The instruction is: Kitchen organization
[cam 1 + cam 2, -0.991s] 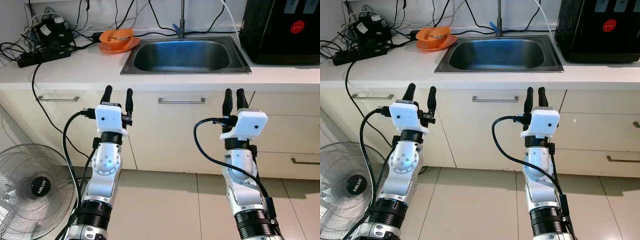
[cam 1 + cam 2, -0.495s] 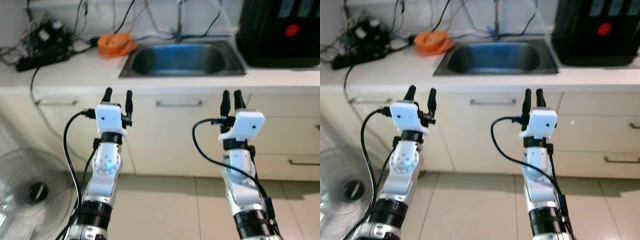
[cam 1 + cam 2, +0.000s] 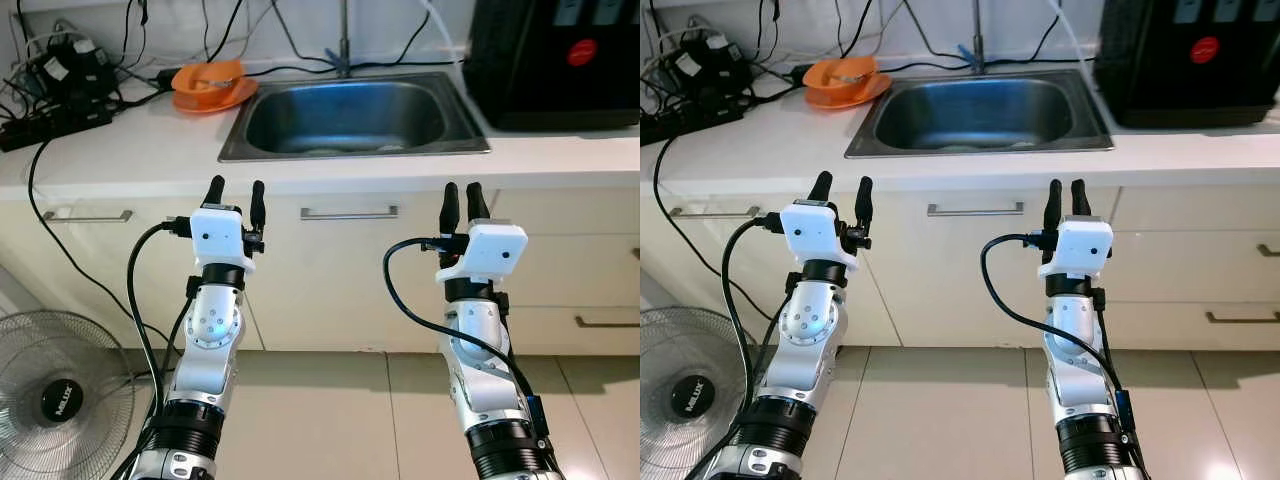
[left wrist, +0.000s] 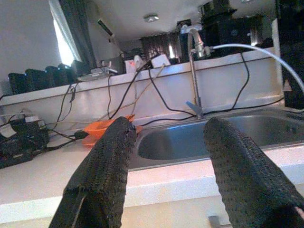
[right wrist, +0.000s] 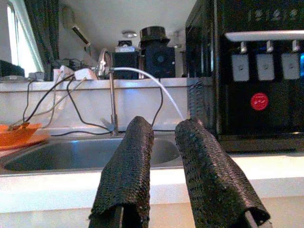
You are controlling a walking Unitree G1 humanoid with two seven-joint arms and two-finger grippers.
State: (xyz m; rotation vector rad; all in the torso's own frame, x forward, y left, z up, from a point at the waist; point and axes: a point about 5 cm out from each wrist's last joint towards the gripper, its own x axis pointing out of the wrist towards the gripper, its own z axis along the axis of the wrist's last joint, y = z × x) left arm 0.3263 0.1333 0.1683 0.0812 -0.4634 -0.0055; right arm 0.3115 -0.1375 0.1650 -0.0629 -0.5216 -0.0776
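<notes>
An orange bowl on an orange plate (image 3: 207, 84) sits on the white counter (image 3: 130, 150), left of the steel sink (image 3: 355, 112). Both arms are raised in front of the cabinet fronts, a little above counter height, with fingers pointing forward and slightly up. My left gripper (image 3: 236, 190) is open wide and holds nothing; between its fingers (image 4: 107, 161) the sink and the orange bowl (image 4: 102, 133) show beyond. My right gripper (image 3: 461, 192) is open by a narrow gap and empty, and its fingers (image 5: 128, 166) point at the sink's rim and the faucet (image 5: 112, 95).
A black water dispenser (image 3: 555, 60) stands on the counter right of the sink. A power strip with tangled cables (image 3: 50, 95) lies at the counter's far left, one cable hanging down the cabinet. A floor fan (image 3: 60, 395) stands at lower left. Drawer handles (image 3: 349, 212) line the cabinet fronts.
The whole picture has shifted: the camera moved, and the counter and sink now sit more to the left and nearer. Both arms keep the same raised pose, fingers unchanged.
</notes>
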